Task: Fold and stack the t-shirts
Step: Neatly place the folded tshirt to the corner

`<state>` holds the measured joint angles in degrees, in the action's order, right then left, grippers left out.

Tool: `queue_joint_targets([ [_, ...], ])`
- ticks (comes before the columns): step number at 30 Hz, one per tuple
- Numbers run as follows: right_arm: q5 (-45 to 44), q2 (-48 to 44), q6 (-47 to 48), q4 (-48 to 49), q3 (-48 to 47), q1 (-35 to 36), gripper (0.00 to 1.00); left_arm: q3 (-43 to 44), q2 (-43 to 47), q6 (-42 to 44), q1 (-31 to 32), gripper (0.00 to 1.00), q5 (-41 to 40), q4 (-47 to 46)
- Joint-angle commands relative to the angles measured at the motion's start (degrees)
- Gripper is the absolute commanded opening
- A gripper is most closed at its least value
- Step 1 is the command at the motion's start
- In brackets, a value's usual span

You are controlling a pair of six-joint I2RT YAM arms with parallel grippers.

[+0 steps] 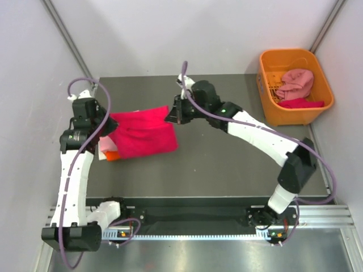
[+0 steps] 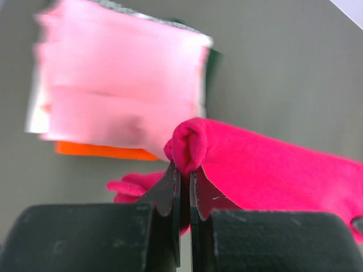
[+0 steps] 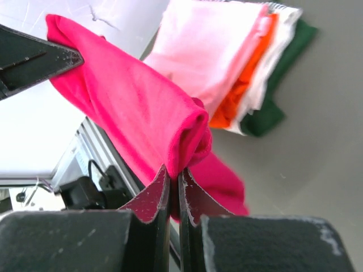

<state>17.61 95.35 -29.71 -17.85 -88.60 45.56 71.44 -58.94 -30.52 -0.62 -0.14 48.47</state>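
Observation:
A bright crimson-pink t-shirt (image 1: 142,133) hangs stretched between my two grippers above the left of the table. My left gripper (image 1: 108,126) is shut on its left corner (image 2: 187,144). My right gripper (image 1: 172,115) is shut on its right corner (image 3: 190,136). Under it lies a stack of folded shirts: light pink (image 2: 119,85) on top, then orange (image 2: 102,151). In the right wrist view the stack shows light pink (image 3: 210,45), orange (image 3: 249,73), white (image 3: 272,62) and dark green (image 3: 272,107). A dusty pink shirt (image 1: 296,84) lies in the basket.
An orange plastic basket (image 1: 271,62) stands at the back right, with a crimson cloth (image 1: 299,103) in it beside the dusty pink one. Grey walls close in on the left, right and back. The table (image 1: 227,164) is dark grey.

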Motion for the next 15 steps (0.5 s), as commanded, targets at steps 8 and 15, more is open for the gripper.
queue_joint_targets([
  [8, -4.51, 17.14, -4.65, 2.37, -20.29, 7.61, 0.00, 6.69, -4.69, 5.21, -19.94, 0.00, -2.15, 1.19],
  [15, -5.30, 25.84, -6.23, 3.61, -29.76, 7.09, 0.00, 6.78, -14.78, 3.28, -22.14, 0.00, -0.12, -4.07],
])
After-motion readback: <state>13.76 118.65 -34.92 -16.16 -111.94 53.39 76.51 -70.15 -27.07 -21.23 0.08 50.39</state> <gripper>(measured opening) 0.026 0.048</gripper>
